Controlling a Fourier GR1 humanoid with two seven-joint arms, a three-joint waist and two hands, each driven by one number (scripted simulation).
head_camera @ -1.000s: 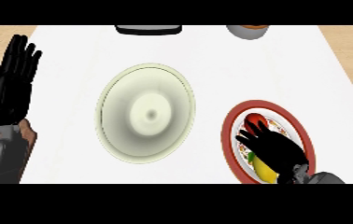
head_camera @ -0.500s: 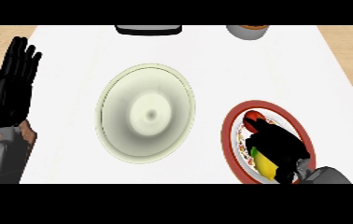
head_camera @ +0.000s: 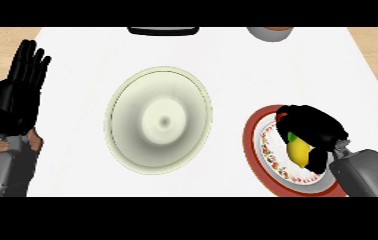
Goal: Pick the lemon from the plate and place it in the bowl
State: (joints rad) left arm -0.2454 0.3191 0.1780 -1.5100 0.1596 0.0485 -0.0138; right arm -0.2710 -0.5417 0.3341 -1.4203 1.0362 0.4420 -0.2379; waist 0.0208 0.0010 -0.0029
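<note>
since the earlier frame, the right robot hand (head_camera: 314,129) has curled its fingers down over the lemon (head_camera: 299,151), which it now grips on the red-rimmed plate (head_camera: 255,151) at the right of the white counter (head_camera: 221,59); the lemon's yellow shows beneath the palm. the pale bowl (head_camera: 159,119) sits just left of the plate, apart from it. the left robot hand (head_camera: 21,96) rests open at the left edge, fingers up

One lemon (head_camera: 298,151), one plate (head_camera: 258,156), one bowl (head_camera: 159,119)
</note>
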